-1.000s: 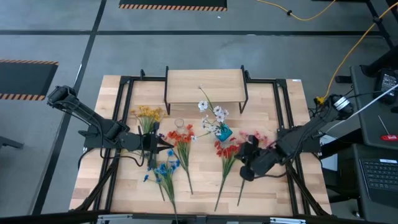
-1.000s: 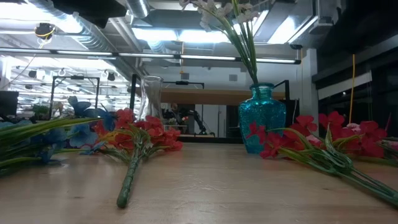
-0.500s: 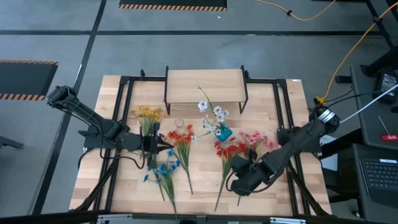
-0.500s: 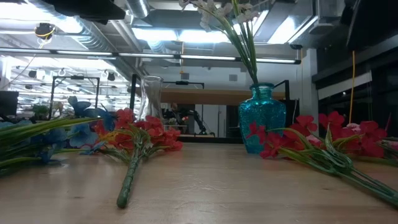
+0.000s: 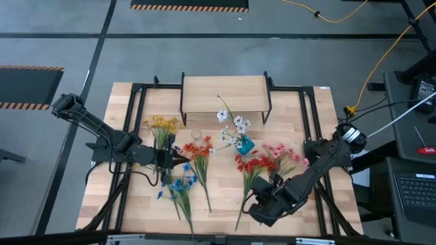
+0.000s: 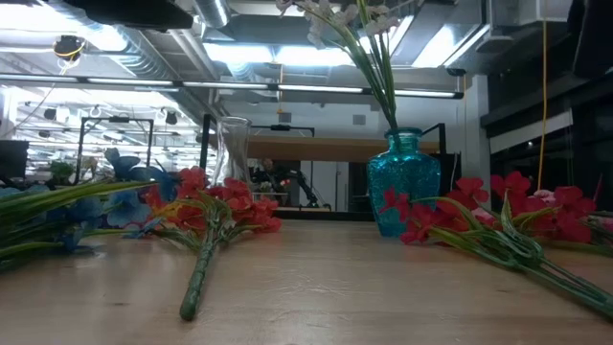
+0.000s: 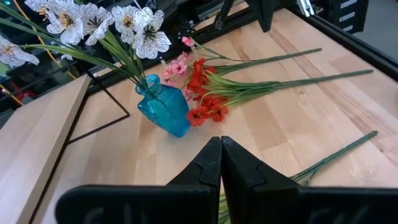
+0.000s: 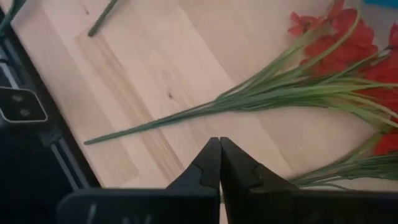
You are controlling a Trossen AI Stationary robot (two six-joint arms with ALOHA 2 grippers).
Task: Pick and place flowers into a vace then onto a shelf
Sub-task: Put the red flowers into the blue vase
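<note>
A teal vase [image 5: 245, 145] stands mid-table with white flowers in it. The other flowers lie flat on the wood: a yellow spray [image 5: 162, 124], a red-orange spray [image 5: 199, 150], a blue spray [image 5: 178, 187], a red spray [image 5: 251, 165] and a pink spray [image 5: 278, 153]. The shelf [image 5: 223, 93] stands at the far edge. My left gripper [image 5: 184, 158] is shut and hovers beside the red-orange spray. My right gripper [image 5: 253, 204] is shut and hangs above the red spray's stem [image 8: 186, 115], near the table's near edge.
A small clear glass vase [image 5: 197, 135] stands between the yellow and red-orange sprays. Black frame rails [image 5: 315, 122] run along the table's sides. Bare wood lies between the red-orange spray and the red spray's stem.
My right gripper has swung from beside the pink and red blossoms toward the table's near edge and a little leftward, and is now over the lower stems. It stays shut. The flowers and vases have not moved.
</note>
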